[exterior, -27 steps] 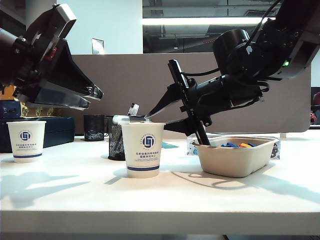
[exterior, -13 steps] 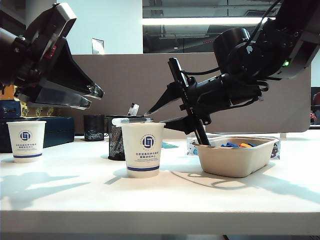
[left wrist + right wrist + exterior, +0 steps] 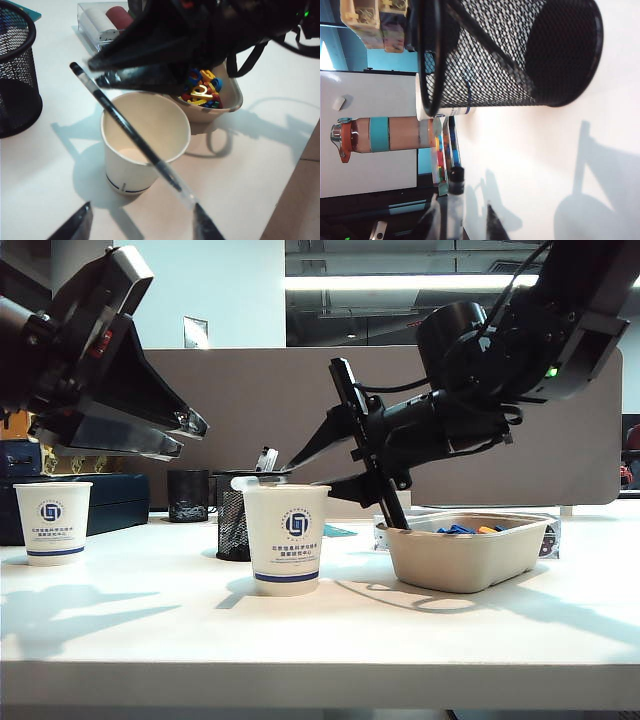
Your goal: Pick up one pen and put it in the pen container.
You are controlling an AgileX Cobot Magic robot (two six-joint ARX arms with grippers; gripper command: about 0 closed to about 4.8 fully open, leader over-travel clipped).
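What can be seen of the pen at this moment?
The pen is a slim stick. One stretch of it is dark and the rest is a clear, plastic-looking barrel. It lies almost level across the mouth of the paper cup, not yet in the mesh container behind. The right end effector has its fingers parted near the dark end, and the clear end sticks out free. Whether it touches the cup's rim cannot be told.

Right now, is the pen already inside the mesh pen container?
No, the pen lies across the paper cup's rim, apart from the black mesh pen container.
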